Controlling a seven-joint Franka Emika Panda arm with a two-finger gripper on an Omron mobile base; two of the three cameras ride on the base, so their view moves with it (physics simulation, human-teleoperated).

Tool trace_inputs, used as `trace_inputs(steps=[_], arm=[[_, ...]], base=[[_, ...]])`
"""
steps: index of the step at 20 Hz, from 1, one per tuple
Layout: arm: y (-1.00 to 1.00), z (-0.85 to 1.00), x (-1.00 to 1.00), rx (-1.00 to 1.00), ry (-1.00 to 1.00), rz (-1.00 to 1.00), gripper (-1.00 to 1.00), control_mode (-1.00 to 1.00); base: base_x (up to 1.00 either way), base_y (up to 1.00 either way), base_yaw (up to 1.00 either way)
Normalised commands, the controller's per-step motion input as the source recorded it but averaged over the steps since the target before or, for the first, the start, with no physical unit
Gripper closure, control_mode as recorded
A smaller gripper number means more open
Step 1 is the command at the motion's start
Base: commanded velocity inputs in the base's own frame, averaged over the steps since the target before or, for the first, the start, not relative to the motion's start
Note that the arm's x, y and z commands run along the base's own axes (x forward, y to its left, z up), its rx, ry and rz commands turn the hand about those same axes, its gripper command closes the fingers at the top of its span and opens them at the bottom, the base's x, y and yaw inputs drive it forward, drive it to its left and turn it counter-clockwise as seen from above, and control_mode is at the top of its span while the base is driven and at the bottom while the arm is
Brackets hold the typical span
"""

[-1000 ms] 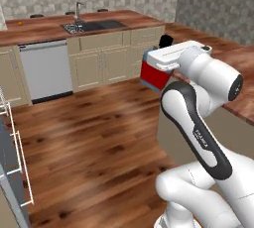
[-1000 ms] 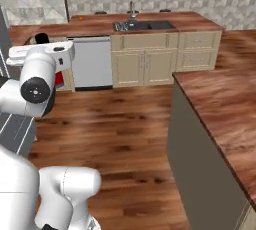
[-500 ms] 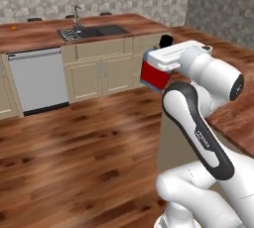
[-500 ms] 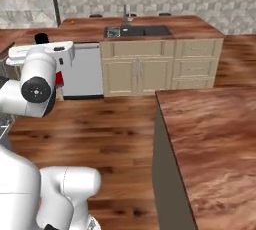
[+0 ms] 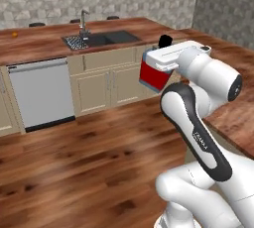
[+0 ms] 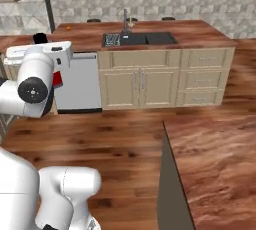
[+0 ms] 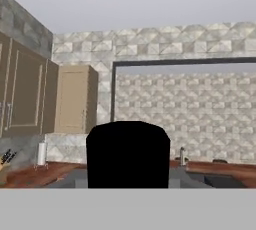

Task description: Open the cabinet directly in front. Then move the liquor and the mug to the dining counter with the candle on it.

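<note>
Claw (image 5: pixel 158 69) clamped on the bottle (image 5: pixel 154 76), held upright in the air, well short of the counter (image 5: pixel 44 43) with the sink (image 5: pixel 101 38).

View swung with the base: whole scene shifted relative to the sink (image 5: pixel 101 38). In the left base view the sink went from upper left toward centre; the dishwasher (image 5: pixel 40 93) now sits lower left of it. In the right base view the sink (image 6: pixel 140 38) holds near top centre while the near desk (image 6: pixel 215 164) edge has crept in below it. Arm pose against the base unchanged in shape; the liquor (image 5: pixel 155 75) has drawn nearer the sink's desk (image 5: pixel 44 41).
</note>
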Motion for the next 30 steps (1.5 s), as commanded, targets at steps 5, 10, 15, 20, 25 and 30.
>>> trace_inputs(steps=[5,10,15,20,25,30], arm=[[0.0,0.0,0.0,0.0,0.0,0.0,1.0,1.0],[0.0,0.0,0.0,0.0,0.0,0.0,1.0,1.0],[0.0,0.0,0.0,0.0,0.0,0.0,1.0,1.0],[0.0,0.0,0.0,0.0,0.0,0.0,1.0,1.0],[0.0,0.0,0.0,0.0,0.0,0.0,1.0,1.0],[0.0,0.0,0.0,0.0,0.0,0.0,1.0,1.0]], base=[[1.0,0.13,0.0],[1.0,0.1,0.0],[1.0,0.11,0.0],[1.0,0.0,0.0],[1.0,-0.25,0.05],[1.0,-0.87,0.03]])
